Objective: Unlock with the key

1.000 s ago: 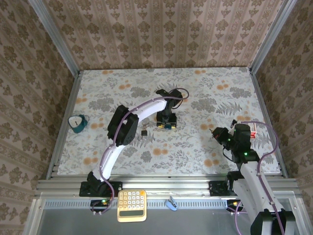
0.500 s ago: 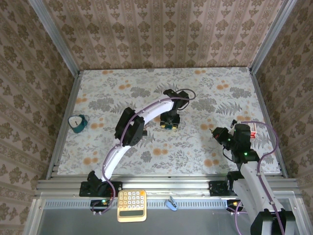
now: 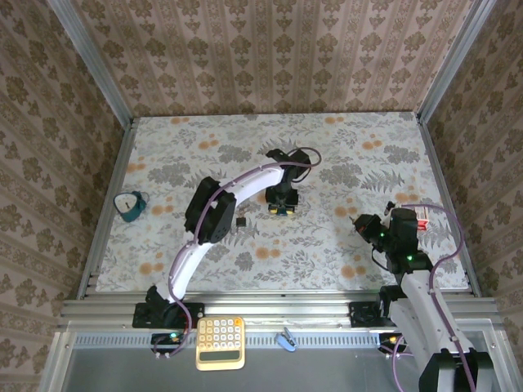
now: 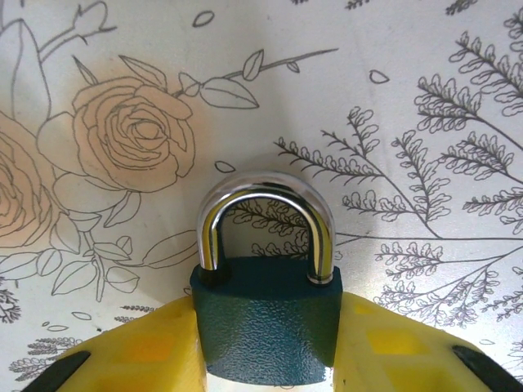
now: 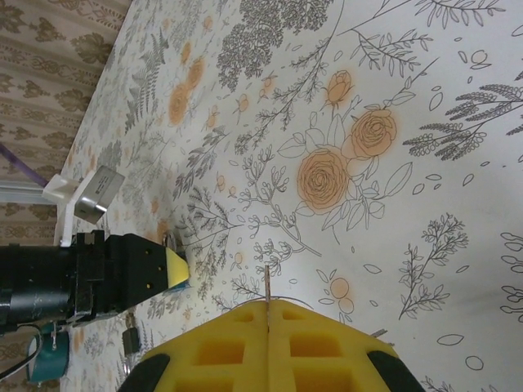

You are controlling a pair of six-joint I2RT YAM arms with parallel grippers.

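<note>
My left gripper (image 3: pixel 282 208) sits near the middle of the table (image 3: pixel 343 253). Its yellow pads (image 4: pixel 139 355) lie flush against either side of the padlock (image 4: pixel 265 327), so I read it as clamped on the green body. The shackle (image 4: pixel 265 208) points sideways from the fingertips, level with the table, so the lock's long axis runs across the fingers. The keyway end would then face sideways too, opposite the shackle, and I cannot see it.

My right gripper (image 5: pixel 268 320) is clenched on the key (image 5: pixel 267 282), with the thin blade edge-on and poking straight out between the pads.

What matters is the bearing between the two. The padlock lies well apart from the key, off to the right arm's left across the table. In the right wrist view the other gripper sits far to the left, while the blade aims straight ahead over bare cloth. So the key is not lined up with the lock at all. I judge the right arm must swing left, and the lock's bottom end must be turned to face the blade
</note>
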